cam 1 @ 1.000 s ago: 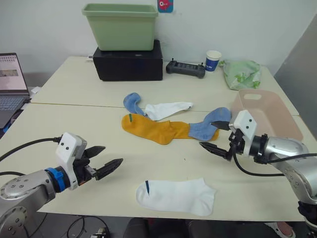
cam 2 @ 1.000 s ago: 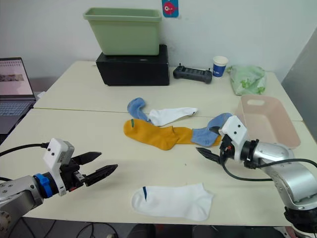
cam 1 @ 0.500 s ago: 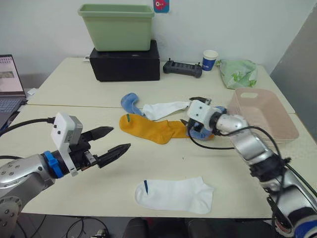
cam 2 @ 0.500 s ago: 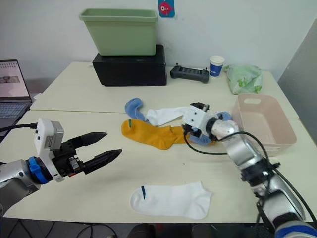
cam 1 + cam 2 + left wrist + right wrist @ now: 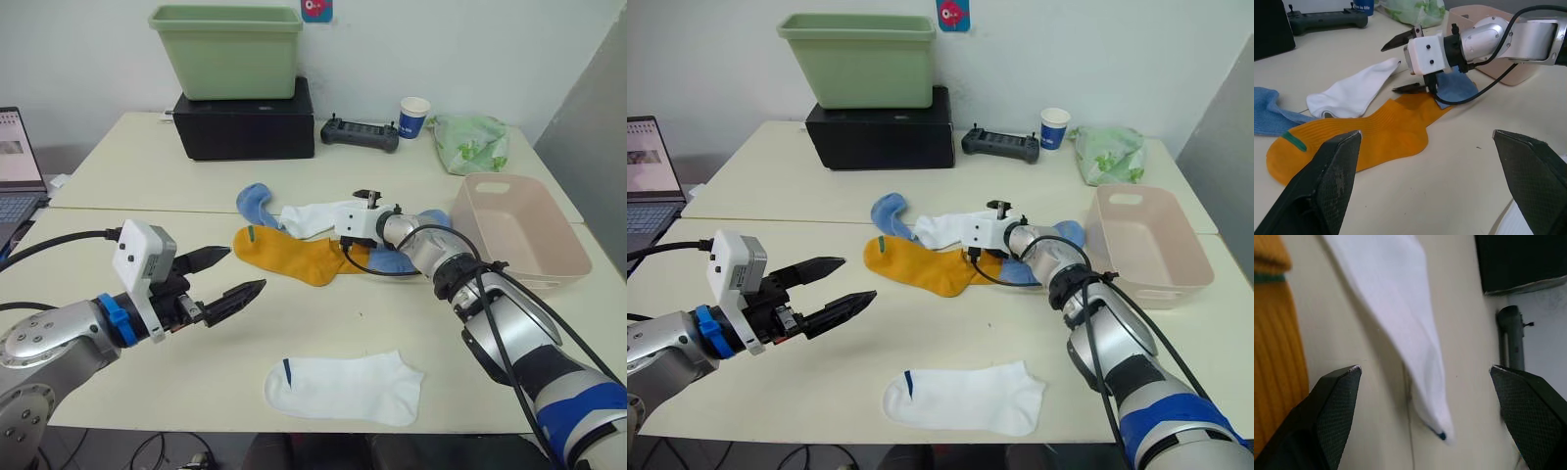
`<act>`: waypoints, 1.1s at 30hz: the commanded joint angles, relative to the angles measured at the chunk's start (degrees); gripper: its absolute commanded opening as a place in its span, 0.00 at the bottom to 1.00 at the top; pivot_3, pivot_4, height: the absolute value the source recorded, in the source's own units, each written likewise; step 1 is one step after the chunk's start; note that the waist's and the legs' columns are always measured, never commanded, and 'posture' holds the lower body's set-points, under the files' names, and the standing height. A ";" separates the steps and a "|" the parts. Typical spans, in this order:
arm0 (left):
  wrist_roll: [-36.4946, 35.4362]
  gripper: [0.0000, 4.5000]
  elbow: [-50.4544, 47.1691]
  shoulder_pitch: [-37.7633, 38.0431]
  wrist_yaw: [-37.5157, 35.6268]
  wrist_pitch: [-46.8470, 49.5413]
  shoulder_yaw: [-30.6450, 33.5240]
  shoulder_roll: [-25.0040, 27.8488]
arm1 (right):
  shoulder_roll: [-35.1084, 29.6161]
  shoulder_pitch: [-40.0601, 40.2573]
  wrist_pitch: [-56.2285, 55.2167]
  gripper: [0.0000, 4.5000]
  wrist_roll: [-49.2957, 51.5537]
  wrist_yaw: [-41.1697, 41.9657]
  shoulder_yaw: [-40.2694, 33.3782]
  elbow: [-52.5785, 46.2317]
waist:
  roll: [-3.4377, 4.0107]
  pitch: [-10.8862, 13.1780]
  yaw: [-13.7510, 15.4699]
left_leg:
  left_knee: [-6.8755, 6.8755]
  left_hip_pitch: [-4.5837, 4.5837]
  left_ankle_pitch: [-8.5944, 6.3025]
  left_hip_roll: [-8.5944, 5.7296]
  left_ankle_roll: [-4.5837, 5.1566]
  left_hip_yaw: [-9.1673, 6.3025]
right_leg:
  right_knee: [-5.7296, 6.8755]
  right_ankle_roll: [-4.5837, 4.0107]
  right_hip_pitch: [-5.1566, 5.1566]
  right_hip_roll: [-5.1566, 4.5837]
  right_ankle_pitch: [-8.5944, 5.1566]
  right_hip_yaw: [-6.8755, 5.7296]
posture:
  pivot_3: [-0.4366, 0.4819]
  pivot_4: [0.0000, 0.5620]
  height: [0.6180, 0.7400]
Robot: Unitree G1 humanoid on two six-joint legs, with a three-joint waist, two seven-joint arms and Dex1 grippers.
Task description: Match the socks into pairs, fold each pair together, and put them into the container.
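Right gripper (image 5: 1406, 62), fingers spread, sits over the toe of the white sock (image 5: 318, 215) mid-table, just above the yellow sock (image 5: 294, 255). Left gripper (image 5: 235, 279), also spread, hovers apart, empty. Pink basket (image 5: 519, 230) stands nearby.

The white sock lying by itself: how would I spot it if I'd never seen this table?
Start at the cream table and look to its near edge, between the robot's two arms. There a short white ankle sock lies flat and alone, well apart from the heap of mustard-yellow, light blue and white socks farther back. A small dark blue mark sits at its toe.
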 commanded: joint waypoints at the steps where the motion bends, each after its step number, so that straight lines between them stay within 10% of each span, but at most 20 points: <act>1: 0.99 1.00 -1.44 0.58 -0.35 -1.32 0.12 0.06 | -0.18 -2.24 -0.92 0.80 -1.08 -0.25 -0.93 2.90 | 0.00 0.00 -0.11 | 0.00 0.00 0.00 0.00 0.00 -0.04 | 0.01 0.00 0.01 0.00 0.00 -0.03 | 0.48 0.27 0.83; 11: 6.46 1.00 2.16 1.44 -4.05 -5.09 -2.21 -0.83 | 1.54 -3.95 -0.96 0.01 -0.74 -2.78 -3.67 6.06 | 0.01 0.01 -0.43 | 0.04 0.04 0.00 -0.01 0.00 -0.09 | 0.27 0.00 -0.03 0.02 0.00 -0.05 | 0.48 0.27 0.83; 20: 8.00 1.00 1.95 1.99 -4.31 -5.62 -2.16 -1.74 | -1.61 -2.75 -6.09 0.01 1.41 -3.62 -8.10 -0.88 | 0.04 0.02 -0.46 | 0.06 0.04 0.00 -0.01 0.00 -0.10 | 0.40 -0.02 -0.05 0.03 -0.02 -0.06 | 0.48 0.27 0.83; 33: 6.83 1.00 1.03 0.54 -3.00 -4.00 -3.48 -1.59 | -17.21 9.88 -3.90 0.01 11.13 10.73 -19.60 -40.02 | 0.04 0.03 -0.16 | 0.06 0.03 0.00 0.00 0.01 -0.17 | 0.43 -0.01 -0.03 0.02 -0.02 -0.11 | 0.48 0.27 0.83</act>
